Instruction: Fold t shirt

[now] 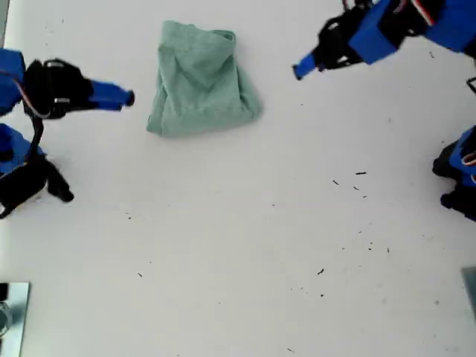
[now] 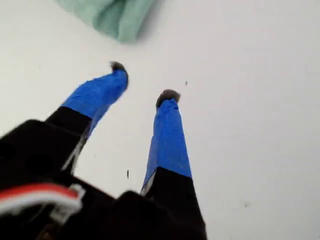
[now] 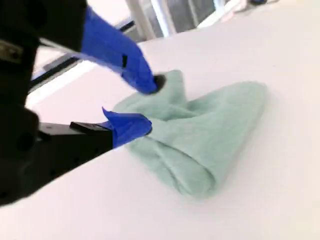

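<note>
Nearest in the exterior view, the white desk (image 1: 238, 245) lies bare except for small dark specks (image 1: 360, 174) scattered toward 4 and 5 o'clock. Farther up, at about 9 o'clock of that view, the second end effector (image 1: 128, 97) is held pointing across toward 3 o'clock, its tip just beside the shirt (image 1: 199, 82) but apart from it. In its own wrist view the second end effector (image 3: 152, 104) is seen nearly closed, with the blue-taped fingers (image 3: 127, 125) slightly parted and nothing pinched between them; the shirt (image 3: 210, 135) lies directly ahead as a bunched, folded bundle with a thick rolled edge. The shirt is placed flat on the desk at about 11 to 12 o'clock of the exterior view, folded into a compact, roughly square pile. Beyond it, at about 1 o'clock of the exterior view, the first end effector (image 1: 299, 71) is held above the desk, aimed toward 8 o'clock and near the shirt without touching it. In its wrist view the first end effector (image 2: 143, 81) is partly open and likewise empty, and only a corner of the shirt (image 2: 112, 15) is seen ahead.
</note>
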